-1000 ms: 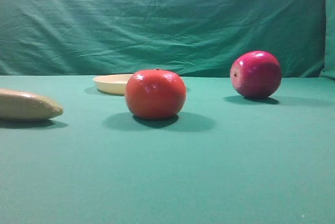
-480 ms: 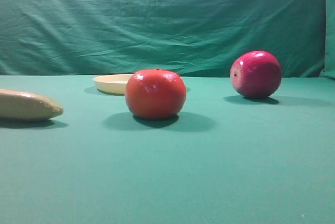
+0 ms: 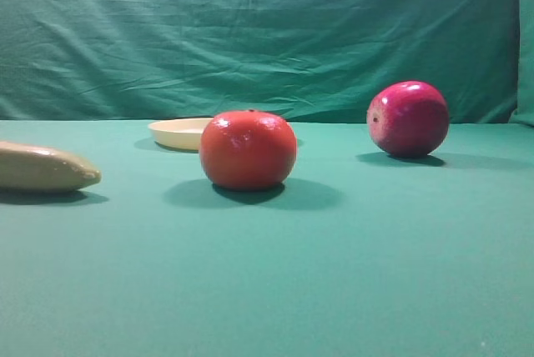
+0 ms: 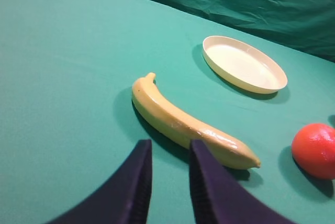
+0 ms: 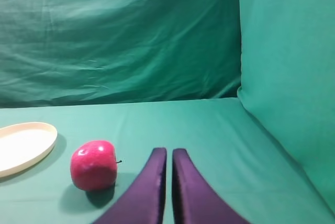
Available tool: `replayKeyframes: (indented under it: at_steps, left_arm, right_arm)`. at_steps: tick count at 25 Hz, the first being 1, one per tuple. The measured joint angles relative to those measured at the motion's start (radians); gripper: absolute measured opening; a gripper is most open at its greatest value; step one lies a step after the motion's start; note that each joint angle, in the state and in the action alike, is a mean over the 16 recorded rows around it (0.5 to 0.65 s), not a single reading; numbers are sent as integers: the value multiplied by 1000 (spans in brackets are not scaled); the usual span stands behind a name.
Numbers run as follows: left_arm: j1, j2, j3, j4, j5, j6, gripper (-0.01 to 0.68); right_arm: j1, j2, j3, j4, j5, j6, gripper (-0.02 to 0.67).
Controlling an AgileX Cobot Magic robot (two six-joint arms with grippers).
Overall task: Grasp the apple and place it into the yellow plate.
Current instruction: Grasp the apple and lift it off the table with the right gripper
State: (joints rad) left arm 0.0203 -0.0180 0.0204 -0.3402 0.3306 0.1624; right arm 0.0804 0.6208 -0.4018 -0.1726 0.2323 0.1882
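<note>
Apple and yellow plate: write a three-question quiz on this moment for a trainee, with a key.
1. True or false: the apple already lies in the yellow plate.
2. Which thing lies nearest the left gripper in the left wrist view? A. the banana B. the orange fruit C. the apple
3. Fill in: the right gripper has its jaws ____.

Key: 1. false, the apple rests on the green cloth, apart from the plate. 2. A. 3. shut, holding nothing.
</note>
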Motion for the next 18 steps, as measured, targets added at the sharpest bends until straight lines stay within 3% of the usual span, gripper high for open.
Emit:
replayKeyframes:
  at_steps: [12,15,18]
  left_arm:
    - [0,0,0,0,0,0,157]
    - [0,0,0,0,0,0,157]
    - [0,0,0,0,0,0,157]
  right_arm:
    - [157,487,-352,11,249,-122,3]
    - [190,576,-421,15,265,-133,32]
    - [208,649,-482,18,267,-142,105]
